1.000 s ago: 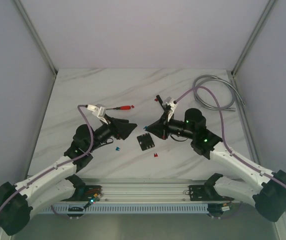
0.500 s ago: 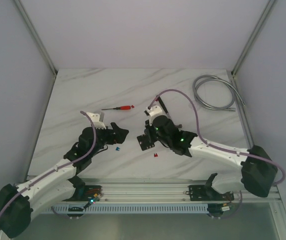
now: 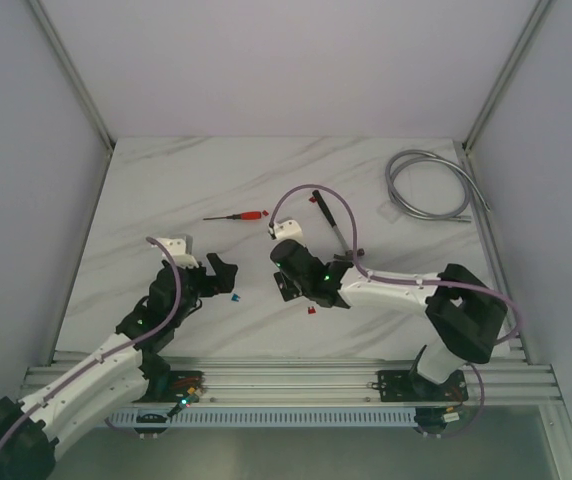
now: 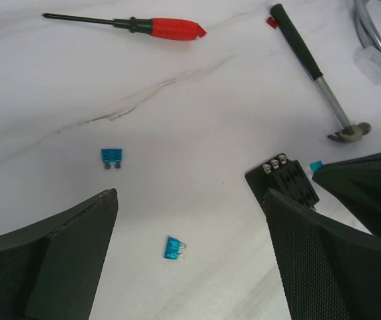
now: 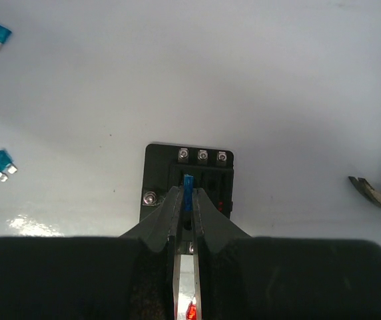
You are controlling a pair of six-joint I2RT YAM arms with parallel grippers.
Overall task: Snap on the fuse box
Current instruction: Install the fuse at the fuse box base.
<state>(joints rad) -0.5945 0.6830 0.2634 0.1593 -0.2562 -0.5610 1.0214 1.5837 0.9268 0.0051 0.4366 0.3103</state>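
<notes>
Your right gripper (image 5: 188, 193) is clenched on a blue blade fuse (image 5: 188, 181), its two fingers pinching the fuse upright over the slots of the fuse box (image 5: 160, 167). The fuse box lies flat on the table, near the hammer (image 4: 307, 57), on the side of the hammer's head that faces your arm bases. Its row of three screw terminals points away from your right wrist. The long axis seems to run the same way, though the fingers hide the near end.

Your left gripper (image 4: 189, 197) is released, with the jaws spread wide over bare table and nothing between them. It sits further from the hammer than the fuse box does. Two loose blue fuses (image 4: 112, 156) lie on that same far side. The red-handled screwdriver (image 4: 167, 28) lies beside the hammer's grip end.
</notes>
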